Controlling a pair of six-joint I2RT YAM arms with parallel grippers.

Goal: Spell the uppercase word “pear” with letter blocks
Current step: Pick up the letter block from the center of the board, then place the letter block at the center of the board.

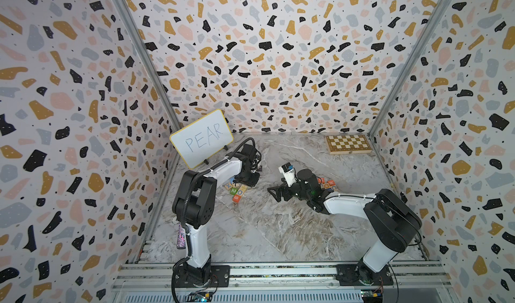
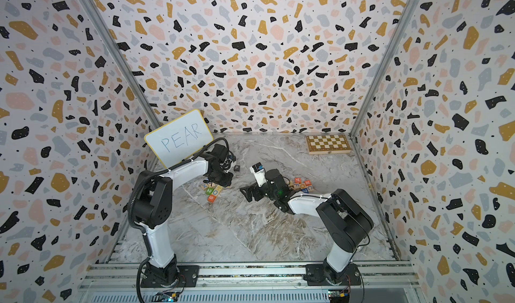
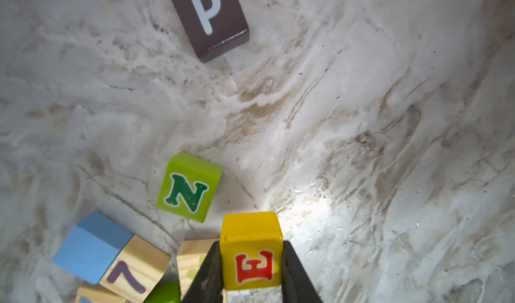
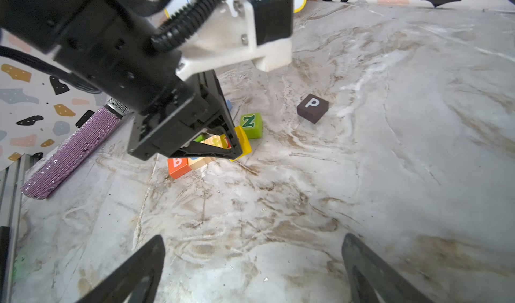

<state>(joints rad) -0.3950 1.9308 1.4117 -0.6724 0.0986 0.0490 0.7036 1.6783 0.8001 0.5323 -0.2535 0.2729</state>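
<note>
Yellow E block [image 3: 252, 262] is pinched in left gripper [image 3: 250, 244], right gripper [image 4: 253, 239] is spread empty; neighbouring N block [image 3: 189, 187] could be clipped if E is carried low.

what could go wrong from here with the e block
The left pincer grips the yellow E block near its tips, so the block might twist or slip on lifting. A pale wooden block and the green N block lie close beside it and may get knocked.
</note>
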